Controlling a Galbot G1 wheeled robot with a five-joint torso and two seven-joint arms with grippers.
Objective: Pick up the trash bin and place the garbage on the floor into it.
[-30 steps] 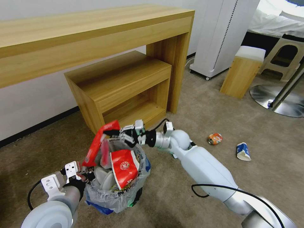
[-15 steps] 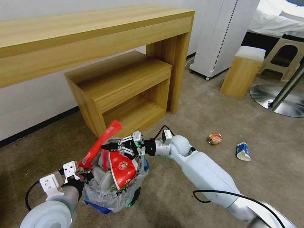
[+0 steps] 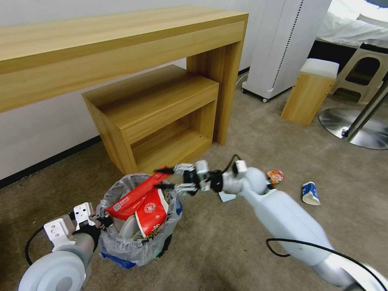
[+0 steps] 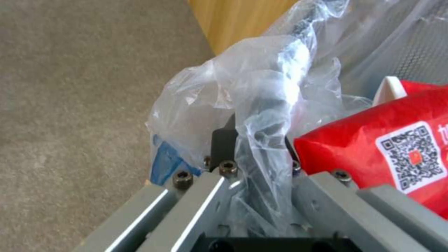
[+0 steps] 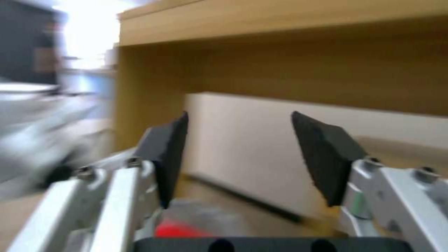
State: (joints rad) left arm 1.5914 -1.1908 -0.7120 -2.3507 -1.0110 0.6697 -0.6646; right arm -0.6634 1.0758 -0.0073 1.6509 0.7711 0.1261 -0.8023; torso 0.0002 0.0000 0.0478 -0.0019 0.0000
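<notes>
Head view: my left gripper [image 3: 106, 221] clamps the small round clear-bag-lined trash bin [image 3: 137, 238] rim; my right gripper [image 3: 169, 179] is apart. The long red wrapper [image 3: 135, 194] could slide out.

Red wrappers [image 3: 139, 198] apparently crowding bin mouth [image 3: 121, 186]

The trash bin [image 3: 139, 246] has a clear liner with blue patches. The wrappers [image 3: 139, 200] are red with white print. The floor [image 3: 226, 246] is beige carpet. The can [image 3: 275, 176] is orange.

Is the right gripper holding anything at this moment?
No: the right gripper has its jaws spread apart with nothing between them.
</notes>
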